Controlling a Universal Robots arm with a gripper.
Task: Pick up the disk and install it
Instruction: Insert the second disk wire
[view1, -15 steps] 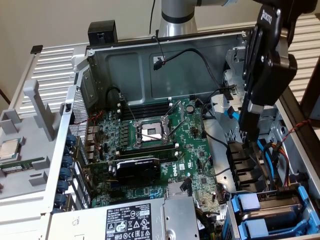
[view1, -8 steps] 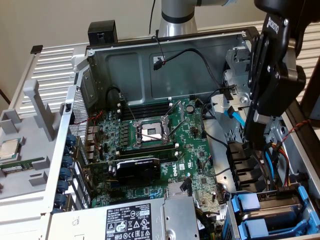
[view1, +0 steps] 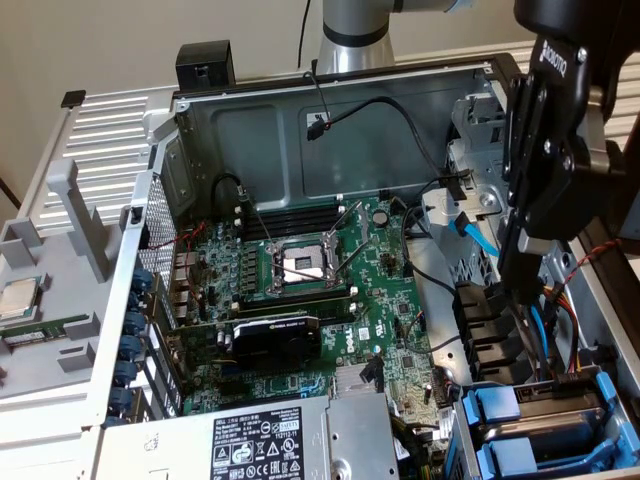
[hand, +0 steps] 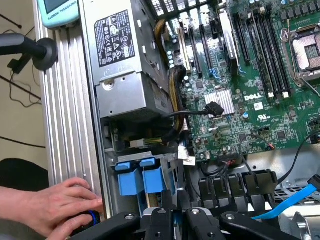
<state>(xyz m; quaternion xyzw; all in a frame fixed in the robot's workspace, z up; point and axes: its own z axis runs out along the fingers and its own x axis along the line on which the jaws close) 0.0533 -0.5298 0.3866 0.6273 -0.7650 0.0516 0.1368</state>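
Claw above drive bay; disk appeared seated.
The claw (view1: 515, 262) hung over the bay, grip state indeterminable; the disk (view1: 545, 412) sat among blue carriers at the exterior view's lower right, seating needing confirmation.

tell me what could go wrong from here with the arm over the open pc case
1. The pincer hangs low inside the case, close to the light blue cable and black wires beside the motherboard; a move could snag them.
2. A person's hand rests on the case edge beside the blue drive carriers, near the arm, so it might be struck.
3. The CPU socket lies open; a dragged cable could damage it.
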